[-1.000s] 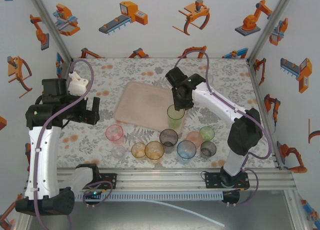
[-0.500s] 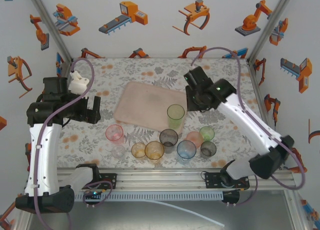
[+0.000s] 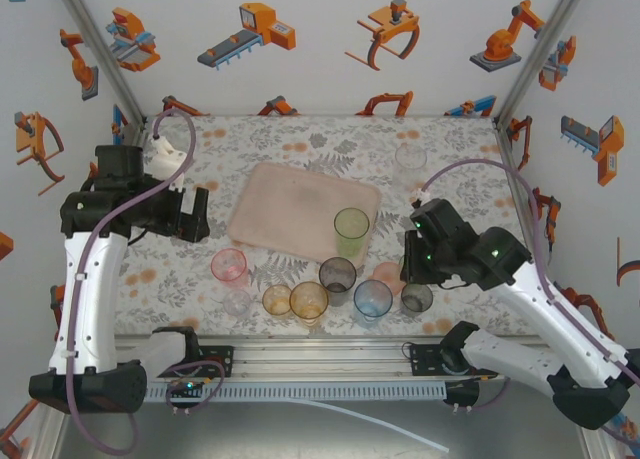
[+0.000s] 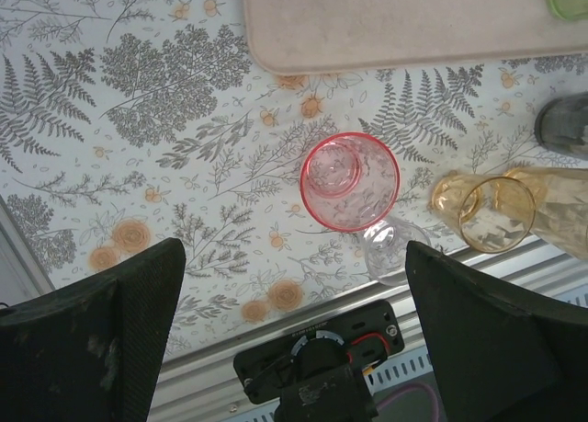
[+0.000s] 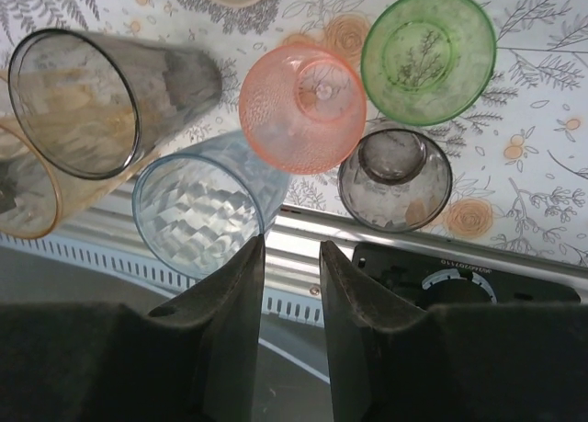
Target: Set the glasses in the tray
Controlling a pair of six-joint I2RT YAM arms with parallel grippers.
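Pale pink tray (image 3: 295, 204) at mid-tabletop (image 3: 250, 139); tall green tumbler (image 3: 351, 229) upright, apparently on its near right corner. Remaining tumblers (image 3: 309, 301) cluster along the near edge, among them pink tumbler (image 4: 350, 182) and blue tumbler (image 5: 204, 215). Left tool (image 4: 294, 256) wide, empty; right tool (image 5: 292, 247) narrow, empty, above the cluster.

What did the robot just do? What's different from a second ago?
The right gripper left the tall green glass standing on the tray's near corner, swung right, then drew back toward its base. It now hovers over the short pink glass, jaws narrowly apart and empty. The left gripper, wide open, drifted slightly away from its base. Tray and glasses stayed put.
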